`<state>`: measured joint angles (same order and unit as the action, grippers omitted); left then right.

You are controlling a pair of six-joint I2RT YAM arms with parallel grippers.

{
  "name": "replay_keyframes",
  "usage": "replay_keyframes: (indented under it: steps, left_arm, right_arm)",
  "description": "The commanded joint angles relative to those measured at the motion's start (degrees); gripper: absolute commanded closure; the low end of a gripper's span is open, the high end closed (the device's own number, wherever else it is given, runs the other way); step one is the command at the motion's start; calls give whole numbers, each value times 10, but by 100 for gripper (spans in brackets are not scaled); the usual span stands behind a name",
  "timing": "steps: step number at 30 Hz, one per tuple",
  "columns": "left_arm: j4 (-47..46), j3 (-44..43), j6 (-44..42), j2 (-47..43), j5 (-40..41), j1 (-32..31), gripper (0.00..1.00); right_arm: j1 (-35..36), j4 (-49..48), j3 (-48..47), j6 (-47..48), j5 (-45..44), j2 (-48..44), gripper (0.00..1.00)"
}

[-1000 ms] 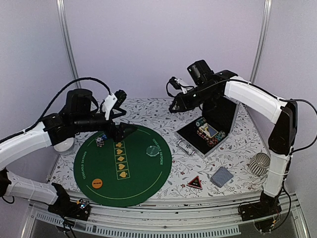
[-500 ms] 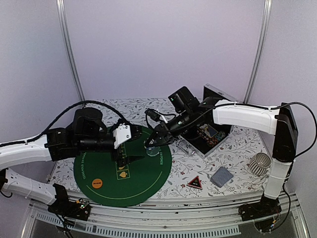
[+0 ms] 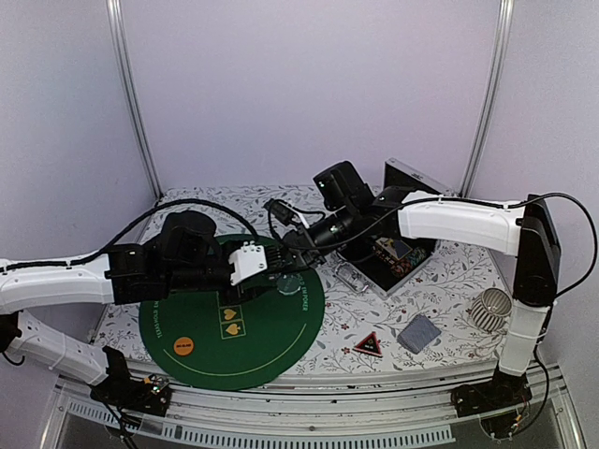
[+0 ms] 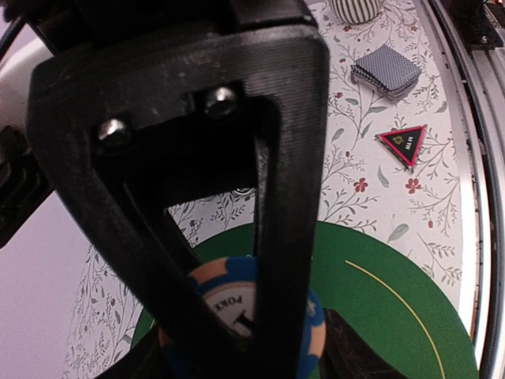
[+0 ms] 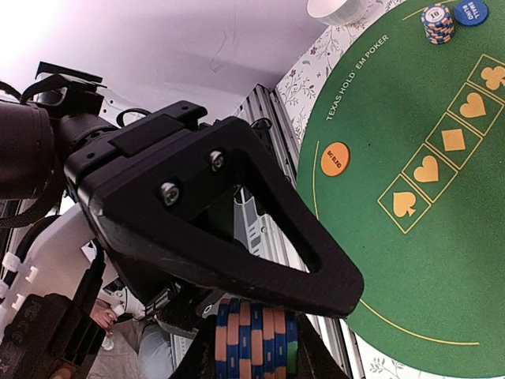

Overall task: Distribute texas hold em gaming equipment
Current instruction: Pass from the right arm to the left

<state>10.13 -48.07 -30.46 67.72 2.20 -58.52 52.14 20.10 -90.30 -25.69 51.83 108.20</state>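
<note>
My two grippers meet over the middle of the green mat [image 3: 271,346]. The right gripper [image 3: 288,251] is shut on a stack of blue-orange striped chips [image 5: 256,343], holding it by the rims. The left gripper [image 3: 270,279] is part open across the faces of what looks like the same stack [image 4: 221,296]. The clear disc [image 3: 292,282] lies just beside them. Another small chip stack [image 5: 438,22] and a blue disc [image 5: 471,12] sit at the mat's far left. The orange disc [image 3: 184,345] lies front left. The triangle token [image 3: 368,344] and the cards [image 3: 419,332] lie right of the mat.
An open black case [image 3: 388,257] with more chips stands right of the mat, under my right arm. The white ribbed cup [image 3: 490,307] stands at the far right. A white bowl [image 5: 335,8] sits off the mat's left edge.
My right gripper swung from above the case to the mat's middle. My left gripper moved down and a little right over the mat to meet it.
</note>
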Motion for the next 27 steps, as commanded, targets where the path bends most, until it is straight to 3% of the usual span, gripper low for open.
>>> replay_keyframes:
  steps: [1,5,7,13,15,17,21,24,27]
  left_arm:
    - [-27,-11,-3,2,21,-9,43]
    - [-28,-11,-1,-3,26,-9,31]
    - [-29,-12,1,-7,26,-8,32]
    - [-25,-5,4,-12,15,-7,57]
    - [-25,-4,7,-13,13,-8,74]
    - [-26,-4,15,-16,15,-8,98]
    - [-20,1,54,-28,10,-8,100]
    - [-4,8,127,-30,11,-8,100]
    - [16,21,202,-32,21,-7,100]
  right_arm:
    - [4,-26,-12,-3,18,16,98]
    - [3,-25,-18,-2,16,22,98]
    - [4,-24,-21,-2,17,25,98]
    - [4,-22,-27,-1,21,27,98]
    - [4,-17,-26,2,20,28,98]
    - [4,-16,-23,5,18,27,98]
    - [4,-15,-17,7,3,26,97]
    - [3,-12,-16,10,-16,27,69]
    - [0,-5,-15,16,-24,30,49]
